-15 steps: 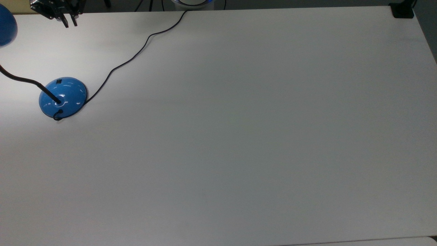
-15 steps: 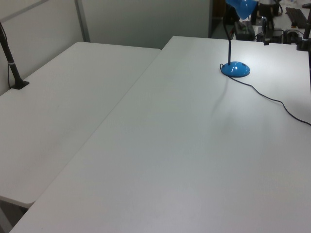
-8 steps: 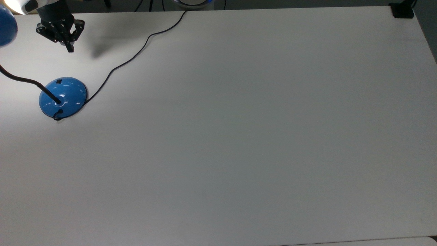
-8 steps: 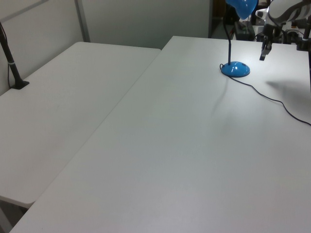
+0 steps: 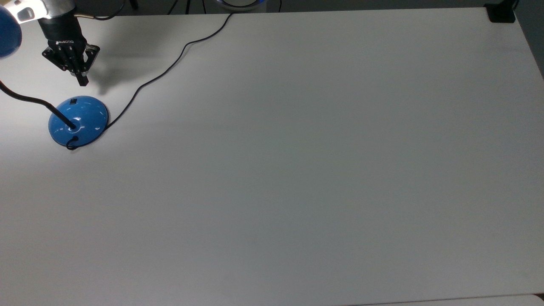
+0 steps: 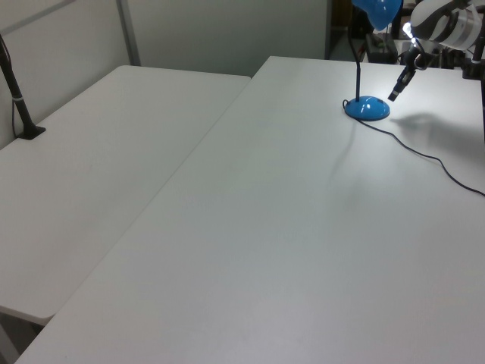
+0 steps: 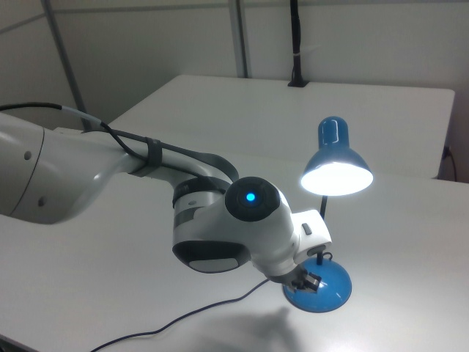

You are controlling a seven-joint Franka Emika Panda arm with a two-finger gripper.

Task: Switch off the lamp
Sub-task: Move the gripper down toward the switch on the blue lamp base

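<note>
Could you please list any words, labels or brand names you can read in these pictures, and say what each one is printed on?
"ROBOTIQ": small white lettering on the black body of the gripper, top view; it is tiny, so this reading is tentative.
The lamp carries no readable text.

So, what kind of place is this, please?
Probably a robotics lab or office workroom. A robot arm with its end effector reaches over a plain white table, a second white table stands beside it, and a lit blue desk lamp is the sole thing set out.
</note>
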